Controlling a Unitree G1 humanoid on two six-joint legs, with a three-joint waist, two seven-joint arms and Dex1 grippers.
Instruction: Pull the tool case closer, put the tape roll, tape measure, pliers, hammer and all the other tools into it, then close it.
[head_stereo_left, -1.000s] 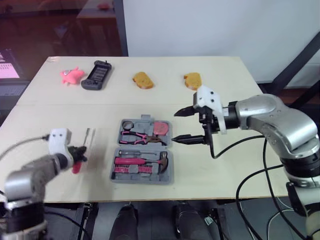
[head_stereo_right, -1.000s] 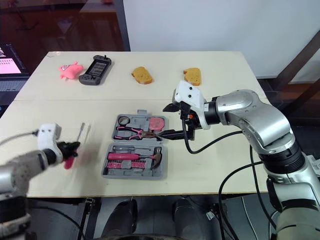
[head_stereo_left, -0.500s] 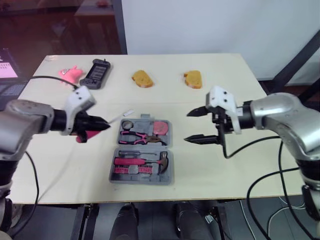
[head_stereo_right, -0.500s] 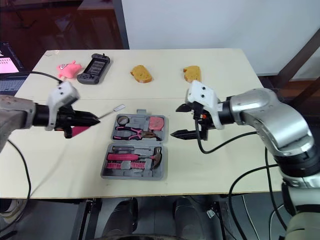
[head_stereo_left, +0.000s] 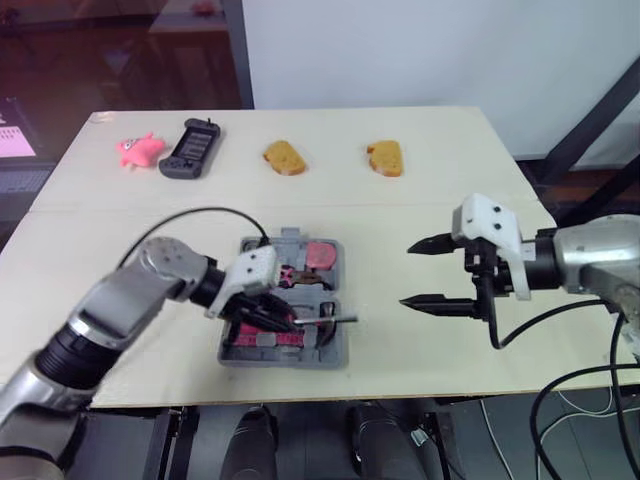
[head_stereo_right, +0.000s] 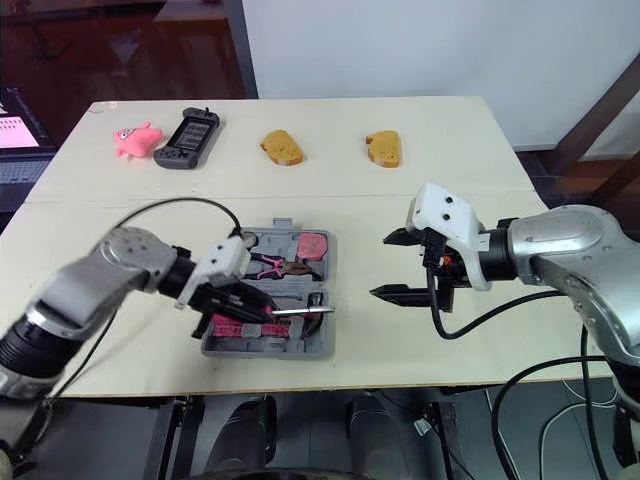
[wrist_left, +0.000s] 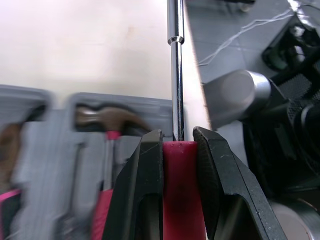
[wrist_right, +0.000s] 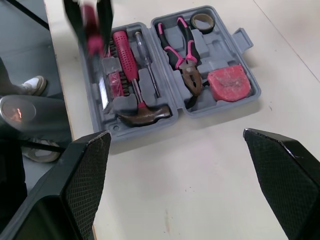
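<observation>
One screwdriver (wrist_left: 176, 90) clamped in left fingers (wrist_left: 142, 190) over tool case (head_stereo_left: 335, 358).

No text, brand or number can be read with certainty. The tool case (head_stereo_left: 338, 352) on the desk (head_stereo_left: 450, 150) carries no legible label. The screen (head_stereo_left: 14, 140) at the far left edge, beside the desk, shows some lines of writing on pink, but they are too small to read.
</observation>
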